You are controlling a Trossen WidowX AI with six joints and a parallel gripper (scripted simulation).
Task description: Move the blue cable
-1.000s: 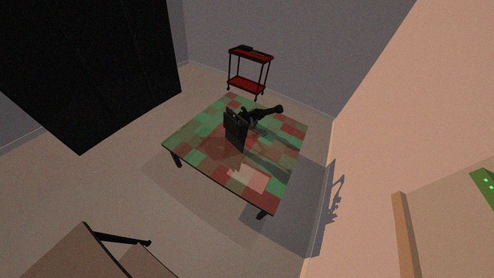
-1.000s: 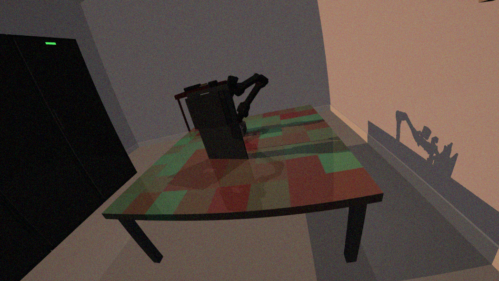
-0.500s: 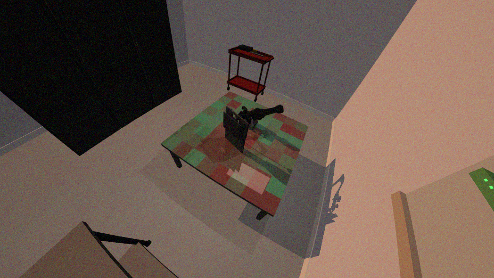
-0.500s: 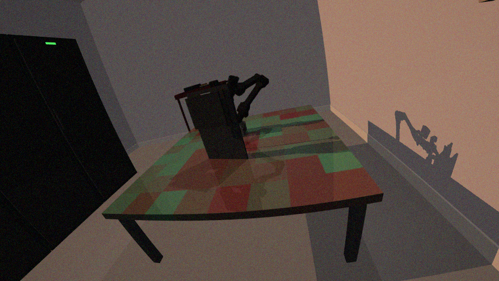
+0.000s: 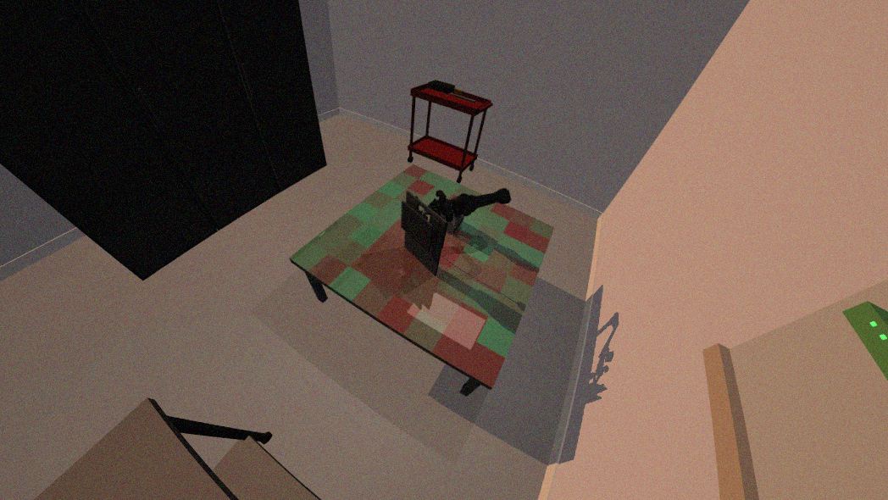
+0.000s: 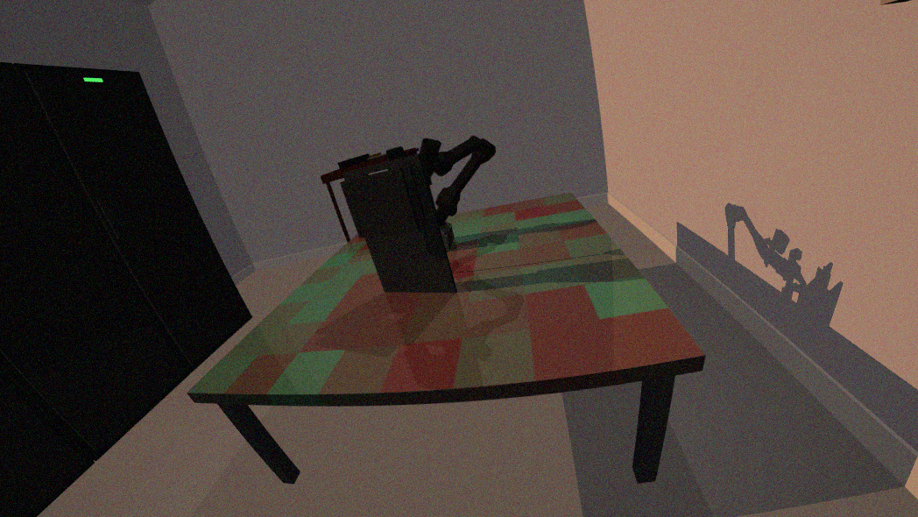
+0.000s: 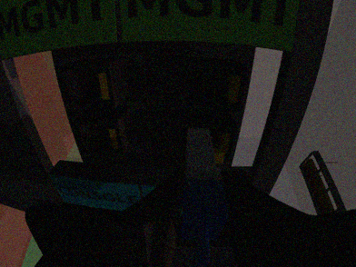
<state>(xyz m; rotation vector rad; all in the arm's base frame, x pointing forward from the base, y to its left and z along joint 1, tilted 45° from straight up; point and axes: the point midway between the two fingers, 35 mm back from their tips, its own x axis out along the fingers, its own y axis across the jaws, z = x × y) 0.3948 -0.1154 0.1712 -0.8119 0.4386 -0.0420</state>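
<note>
Top: the arm (image 5: 475,202) is reaching toward the dark rack (image 5: 424,239) on the patchwork table (image 5: 347,283). Exterior: it's bending in beside the rack (image 6: 401,230). Wrist: the gripper (image 7: 200,176) is clenching the blue plug (image 7: 202,206), which is sitting below the green MGMT labels (image 7: 204,32), right of the blue CONSOLE label (image 7: 102,195).

Blue cable and its pale-tipped plug, gripped beside a CONSOLE label.
The plug (image 7: 200,154) has a translucent grey, blocky front; the dark blue cable (image 7: 204,218) runs from its rear toward the bottom of the wrist view. The plug is held in the end effector (image 7: 206,183), its grey front showing beyond the fingers. The blue CONSOLE label (image 7: 102,195) lies to its left in that view, apart from the plug. Deep shadow hides the port opening, and which server the label marks cannot be told.
</note>
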